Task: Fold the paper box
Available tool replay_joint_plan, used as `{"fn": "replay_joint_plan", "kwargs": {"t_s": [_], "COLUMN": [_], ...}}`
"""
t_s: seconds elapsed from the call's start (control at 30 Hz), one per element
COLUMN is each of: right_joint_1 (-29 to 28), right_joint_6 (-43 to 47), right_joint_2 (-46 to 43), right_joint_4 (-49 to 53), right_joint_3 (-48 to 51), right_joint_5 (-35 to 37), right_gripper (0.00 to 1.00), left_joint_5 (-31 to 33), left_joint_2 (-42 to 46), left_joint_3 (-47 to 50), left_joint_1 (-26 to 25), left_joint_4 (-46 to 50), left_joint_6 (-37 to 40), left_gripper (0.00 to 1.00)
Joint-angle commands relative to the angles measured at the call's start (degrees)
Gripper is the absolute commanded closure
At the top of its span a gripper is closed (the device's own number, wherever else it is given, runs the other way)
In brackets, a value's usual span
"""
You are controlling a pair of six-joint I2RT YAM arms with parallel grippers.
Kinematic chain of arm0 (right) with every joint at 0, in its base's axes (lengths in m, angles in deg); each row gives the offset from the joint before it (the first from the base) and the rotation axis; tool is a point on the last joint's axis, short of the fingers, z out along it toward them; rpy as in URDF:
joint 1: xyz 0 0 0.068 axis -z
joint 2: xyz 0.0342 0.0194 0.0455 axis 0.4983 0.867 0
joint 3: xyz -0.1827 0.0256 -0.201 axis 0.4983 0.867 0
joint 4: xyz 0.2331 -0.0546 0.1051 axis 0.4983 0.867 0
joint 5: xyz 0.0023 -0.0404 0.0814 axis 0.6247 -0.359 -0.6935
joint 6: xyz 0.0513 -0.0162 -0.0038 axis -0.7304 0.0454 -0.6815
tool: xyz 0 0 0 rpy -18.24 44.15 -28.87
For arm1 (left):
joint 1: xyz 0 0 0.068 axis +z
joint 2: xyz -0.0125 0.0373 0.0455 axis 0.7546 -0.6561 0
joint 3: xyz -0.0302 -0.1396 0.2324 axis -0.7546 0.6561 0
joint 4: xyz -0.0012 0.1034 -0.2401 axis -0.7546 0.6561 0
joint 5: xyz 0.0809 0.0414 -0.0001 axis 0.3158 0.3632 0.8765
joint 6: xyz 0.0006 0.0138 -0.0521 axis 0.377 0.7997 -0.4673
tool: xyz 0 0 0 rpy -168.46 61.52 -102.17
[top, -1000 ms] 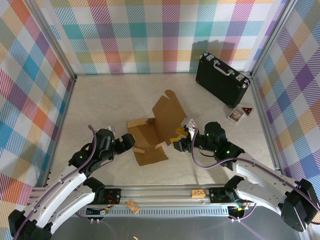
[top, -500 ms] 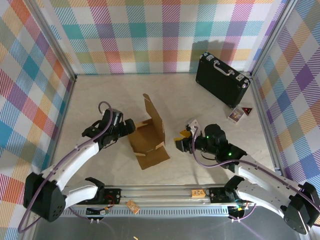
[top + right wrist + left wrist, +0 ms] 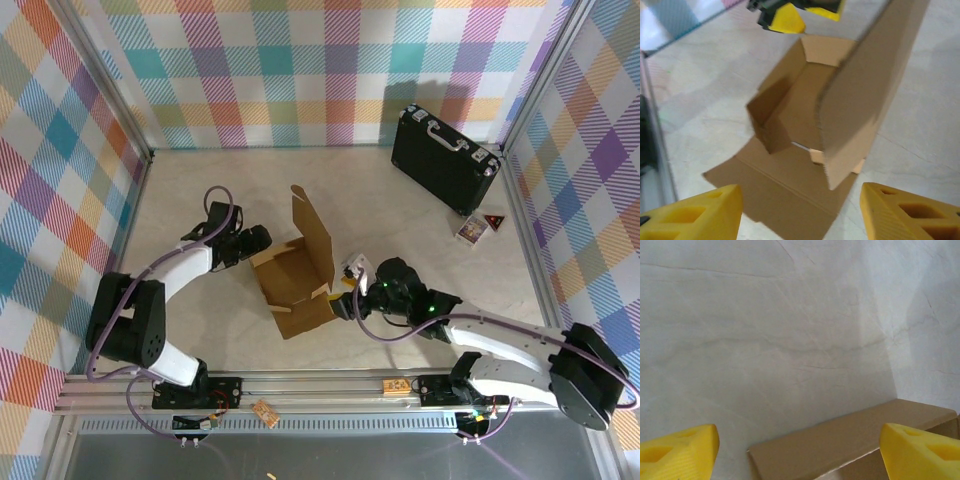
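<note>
Plaid walls (image 3: pixel 300 70) in pastel checks on three sides, a pale marbled table (image 3: pixel 200 200) below, and both arms reaching in from the near rail. Over by the far-right corner the black hard case (image 3: pixel 443 158) stands on edge, handle up, well apart from the action. Centre table, there's the paper box (image 3: pixel 290 275), half formed: a shallow brown tray with its mouth facing up, skewed to the table's edges. One tall panel stands upright along the tray's right side, and one flat flap lies spread toward the near rail. Seen from above, its longest line runs near to far, leaning a little left. The left gripper (image 3: pixel 258 240) sits just beside the tray's far-left wall. Its yellow fingers (image 3: pixel 680 450) are spread wide with nothing between them, and a cardboard edge lies ahead. Whether they touch the wall, I can't tell. The right gripper (image 3: pixel 345 300) is at the tray's near-right corner, fingertips (image 3: pixel 695 215) also wide apart and holding nothing. The right wrist view is blurred, and the standing panel hides part of the tray's inside there. Two small cards (image 3: pixel 472 230) lie in front of the case, too small to read.
</note>
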Motion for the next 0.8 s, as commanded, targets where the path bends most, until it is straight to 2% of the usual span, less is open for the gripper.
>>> {"fn": "replay_joint_plan", "kwargs": {"t_s": [0.0,0.1,0.23,0.4,0.5,0.67,0.77], "right_joint_1": [0.20,2.58,7.02,12.27,14.73,19.86,21.26], "right_joint_6": [1.21,1.94,2.66,5.50,7.03,6.17,9.05], "right_joint_2": [2.60,5.73,8.72,13.55,16.41,20.66,21.50], "right_joint_4": [-3.75,-3.40,-3.35,1.43,1.33,1.21,0.48], "right_joint_3": [-3.46,-5.22,-7.91,-14.45,-17.26,-21.33,-22.19], "right_joint_5": [7.50,8.91,4.96,0.26,-1.42,-4.49,-6.56], "right_gripper": [0.38,0.39,0.40,0.39,0.38,0.38,0.36], "left_joint_5": [-7.32,-10.12,-13.21,-14.80,-15.32,-17.91,-16.01], "left_joint_2": [-0.04,3.43,8.74,18.69,25.08,32.81,39.55], "left_joint_3": [0.05,4.17,9.46,18.10,22.71,27.27,28.25], "left_joint_1": [0.70,0.67,0.54,-1.01,-4.15,-12.19,-14.33], "left_joint_4": [-3.29,-4.76,-4.00,-3.63,-4.12,-4.74,-0.60], "left_joint_6": [1.00,0.32,-0.15,-2.58,-5.39,-9.54,-10.34], "left_gripper": [0.21,0.21,0.22,0.22,0.22,0.21,0.21]}}
